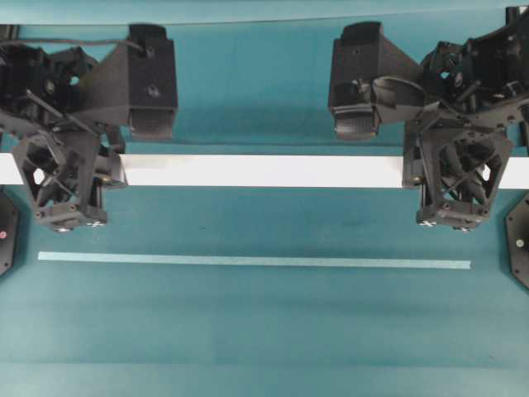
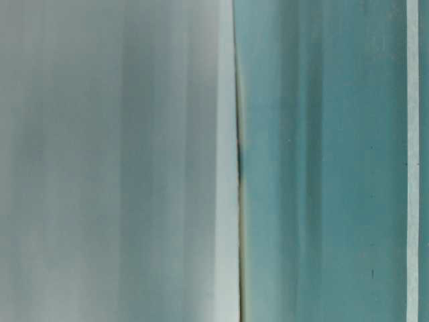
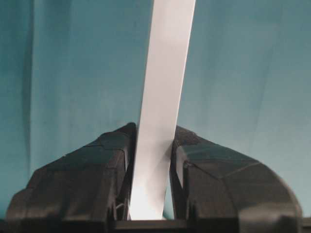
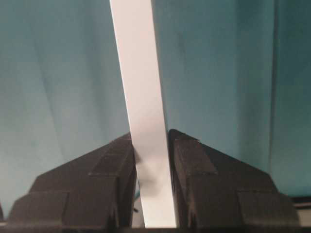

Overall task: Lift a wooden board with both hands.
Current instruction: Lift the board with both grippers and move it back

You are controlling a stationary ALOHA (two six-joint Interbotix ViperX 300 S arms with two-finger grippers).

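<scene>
Across the table's [image 1: 248,322] far half, the wooden board [image 1: 264,170] spans edge to edge, left gripper [image 3: 151,160] and right gripper [image 4: 151,160] each clamped on it near an end. We judge both should rise together, keeping it level.

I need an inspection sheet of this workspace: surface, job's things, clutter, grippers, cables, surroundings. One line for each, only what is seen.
Surface: teal table with a pale stripe running across it.
Job's things: white wooden board lies level across the view, parallel to the stripe.
Clutter: nothing seen.
Grippers: left gripper shut on the board near one end; right gripper shut on it near the other end.
Cables: one black cable at the left arm.
Surroundings: black fixtures at both side edges.
</scene>
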